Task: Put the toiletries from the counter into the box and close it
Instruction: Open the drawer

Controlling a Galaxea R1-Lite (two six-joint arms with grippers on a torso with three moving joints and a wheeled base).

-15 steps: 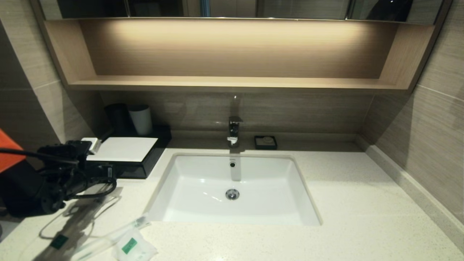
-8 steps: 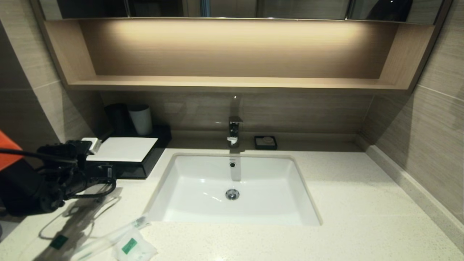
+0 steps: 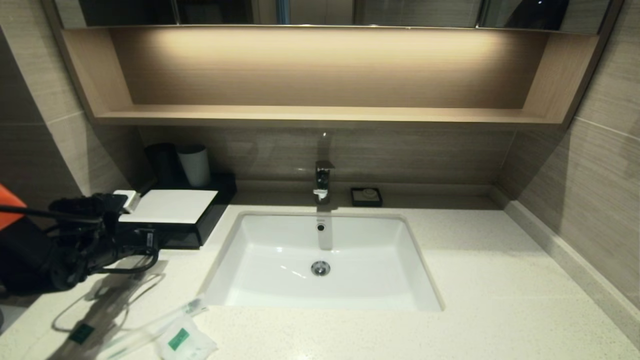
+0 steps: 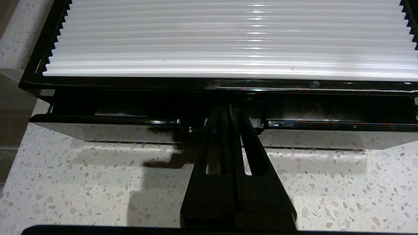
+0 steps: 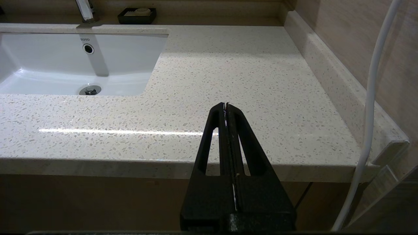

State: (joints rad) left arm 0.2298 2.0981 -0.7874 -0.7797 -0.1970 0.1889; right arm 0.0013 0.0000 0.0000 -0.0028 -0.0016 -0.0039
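The black box (image 3: pixel 212 210) with its white top panel (image 3: pixel 170 206) stands at the counter's (image 3: pixel 480 280) back left. In the left wrist view its drawer front (image 4: pixel 104 125) sits pulled out a little below the ribbed white panel (image 4: pixel 228 39). My left gripper (image 3: pixel 149 239) is shut, its tips (image 4: pixel 227 109) in the notch in the middle of the drawer front. Two clear-wrapped sticks (image 3: pixel 82 331) (image 3: pixel 155 324) and a white sachet (image 3: pixel 184 342) lie on the counter's front left. My right gripper (image 5: pixel 226 104) is shut and empty, parked over the counter's right front edge.
A white sink basin (image 3: pixel 235 270) with a faucet (image 3: pixel 323 180) fills the counter's middle. A black soap dish (image 3: pixel 366 196) sits behind it. A grey cup (image 3: pixel 195 165) and a black cup (image 3: pixel 161 162) stand behind the box. A wooden shelf (image 3: pixel 320 115) hangs above.
My left gripper has drawn back a little from the box toward the front left. The toiletries and the right arm have not moved.
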